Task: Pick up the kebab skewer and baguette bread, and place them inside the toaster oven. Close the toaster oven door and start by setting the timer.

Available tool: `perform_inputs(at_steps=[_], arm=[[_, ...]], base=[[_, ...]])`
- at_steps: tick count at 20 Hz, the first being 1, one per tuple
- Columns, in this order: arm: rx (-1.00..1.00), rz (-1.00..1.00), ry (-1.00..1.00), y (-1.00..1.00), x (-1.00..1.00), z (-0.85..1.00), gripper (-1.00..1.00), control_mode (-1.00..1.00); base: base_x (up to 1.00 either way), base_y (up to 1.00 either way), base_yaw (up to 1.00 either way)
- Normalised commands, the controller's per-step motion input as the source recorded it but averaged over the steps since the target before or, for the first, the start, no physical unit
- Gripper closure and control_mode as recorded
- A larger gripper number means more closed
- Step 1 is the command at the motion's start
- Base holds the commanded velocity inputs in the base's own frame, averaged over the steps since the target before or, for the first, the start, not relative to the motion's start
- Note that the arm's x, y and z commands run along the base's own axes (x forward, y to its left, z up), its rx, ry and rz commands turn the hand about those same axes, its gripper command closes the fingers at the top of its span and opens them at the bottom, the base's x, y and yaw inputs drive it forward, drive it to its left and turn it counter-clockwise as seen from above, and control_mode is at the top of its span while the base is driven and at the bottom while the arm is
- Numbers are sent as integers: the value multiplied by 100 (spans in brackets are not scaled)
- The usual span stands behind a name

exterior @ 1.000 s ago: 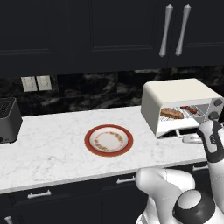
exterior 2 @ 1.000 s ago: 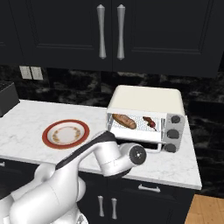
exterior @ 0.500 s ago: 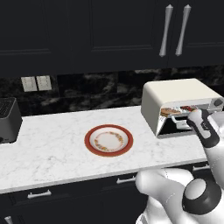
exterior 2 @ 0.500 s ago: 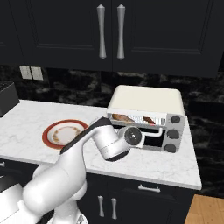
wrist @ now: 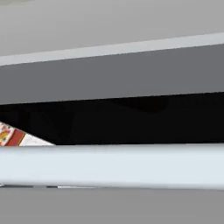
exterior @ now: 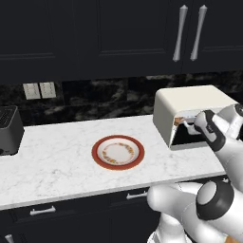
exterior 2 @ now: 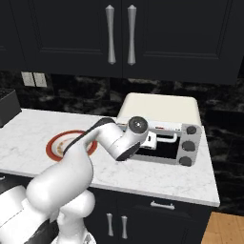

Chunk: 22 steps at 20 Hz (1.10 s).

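Right base view: arm reaches across centre frame to the oven (exterior 2: 159, 112), hand pressed against the door (exterior 2: 164, 147), right of centre. Door looks most of the way up, its bar handle (exterior 2: 167, 138) just right of the hand. Three knobs (exterior 2: 188, 144) stacked at the oven's right end, untouched. Plate (exterior 2: 59, 143) at left, bare.

Left base view: gripper (exterior: 190, 127) at right edge, against the oven (exterior: 190, 102) front; a sliver of brown food shows in the gap at the opening's upper left, skewer or bread I cannot tell. Plate (exterior: 117, 152) centre frame, nothing on it, so both items judged inside.

Hand view: pale bar across the lower frame, dark band above it, very close. Jaws not seen directly; judged spread wide, gripping nothing.

Risks, as I judge them:
- Push lands off the handle, hand slides over glass, door drops back open.
- Door stops short of latching if the push ends early.
- Spread fingers could snag the handle on retreat and pull the door down.
- Wrist sweeping right for the timer may clip the wrong knob.
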Motion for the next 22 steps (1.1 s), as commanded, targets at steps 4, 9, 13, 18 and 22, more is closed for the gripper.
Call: perform_inputs(at_steps=[4,9,13,18,22], arm=[[-12,-4,4,25,22,-1,-100,-100],[-6,-2,0,49,72,-7,-100,-100],[-4,0,0,36,53,-5,-100,-100],[-4,0,1,17,5,-17,-100,-100],[-4,0,0,30,24,-31,-100,-100]], base=[[0,0,0],[0,0,0],[0,0,0],[0,0,0],[0,0,0]])
